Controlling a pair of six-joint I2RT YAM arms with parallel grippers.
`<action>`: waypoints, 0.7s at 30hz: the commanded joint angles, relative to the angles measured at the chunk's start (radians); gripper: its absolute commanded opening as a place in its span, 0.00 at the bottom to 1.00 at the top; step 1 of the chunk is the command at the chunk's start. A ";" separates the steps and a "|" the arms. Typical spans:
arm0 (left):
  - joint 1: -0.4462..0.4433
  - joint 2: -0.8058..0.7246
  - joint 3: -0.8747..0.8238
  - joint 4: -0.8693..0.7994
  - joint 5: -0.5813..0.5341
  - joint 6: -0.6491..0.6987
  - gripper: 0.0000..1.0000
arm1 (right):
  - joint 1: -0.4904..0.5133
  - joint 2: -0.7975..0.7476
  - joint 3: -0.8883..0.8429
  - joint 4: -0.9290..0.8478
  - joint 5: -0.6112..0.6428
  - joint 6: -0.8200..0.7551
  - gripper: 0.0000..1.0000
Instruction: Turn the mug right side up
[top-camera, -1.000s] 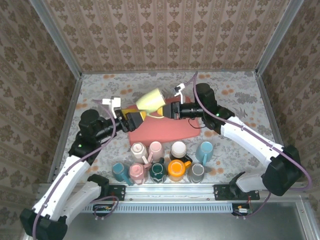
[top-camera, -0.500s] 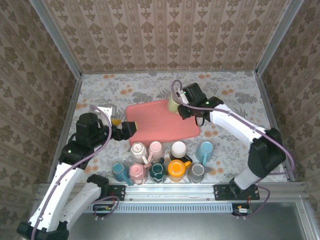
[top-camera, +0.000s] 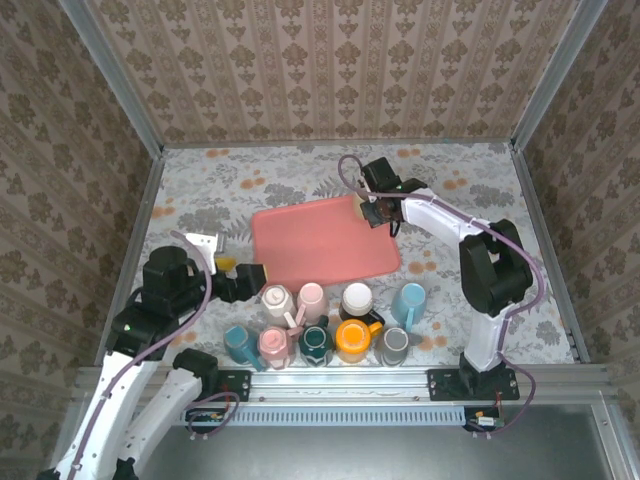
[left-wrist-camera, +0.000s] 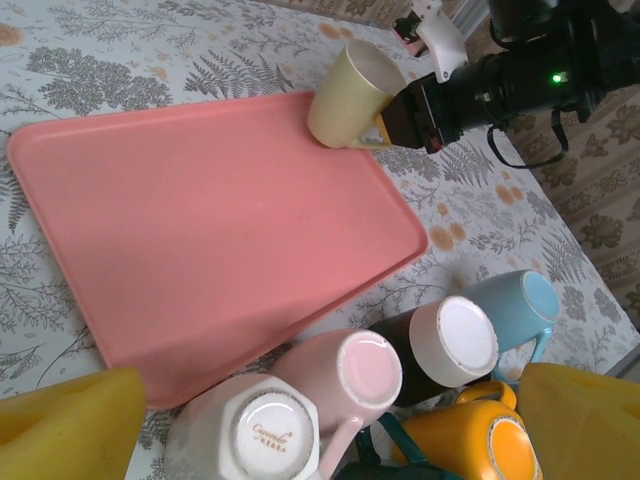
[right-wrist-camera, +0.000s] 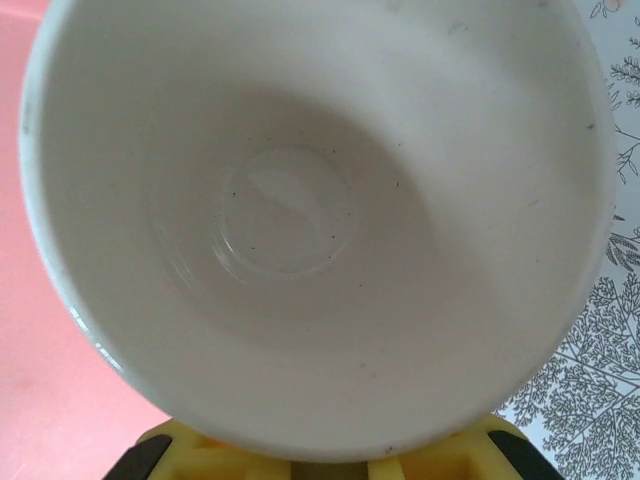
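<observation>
The pale yellow mug (left-wrist-camera: 347, 96) stands mouth up, leaning a little, at the far right corner of the pink tray (left-wrist-camera: 200, 220). My right gripper (left-wrist-camera: 418, 108) is shut on its handle side. The right wrist view looks straight down into the mug's white inside (right-wrist-camera: 290, 210), with the right gripper (right-wrist-camera: 330, 458) just below its rim. From above, the right gripper (top-camera: 372, 211) sits at the tray's (top-camera: 320, 245) far right corner. My left gripper (top-camera: 246, 279) is open and holds nothing, near the tray's near left corner. Its yellow fingers (left-wrist-camera: 70, 425) frame the upside-down mugs.
Several mugs crowd the near edge in front of the tray: a white octagonal one (left-wrist-camera: 245, 430), a pink one (left-wrist-camera: 350, 375), a brown one with a white base (left-wrist-camera: 450, 340), a blue one (left-wrist-camera: 515, 300) and an orange one (left-wrist-camera: 480, 445). Patterned walls enclose the table.
The right arm has carried the yellow mug from above the tray's middle to its far right corner and lowered it. The left gripper has pulled back to the near left, away from the mug.
</observation>
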 joint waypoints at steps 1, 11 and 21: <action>-0.003 -0.012 0.001 -0.035 -0.011 0.026 0.97 | -0.006 0.015 0.040 0.051 0.053 0.004 0.00; 0.000 -0.012 -0.049 0.021 -0.010 0.009 0.98 | -0.023 0.071 0.047 0.078 0.062 0.018 0.07; 0.003 -0.005 -0.052 0.023 -0.021 0.011 0.98 | -0.050 0.080 0.040 0.091 0.031 0.059 0.33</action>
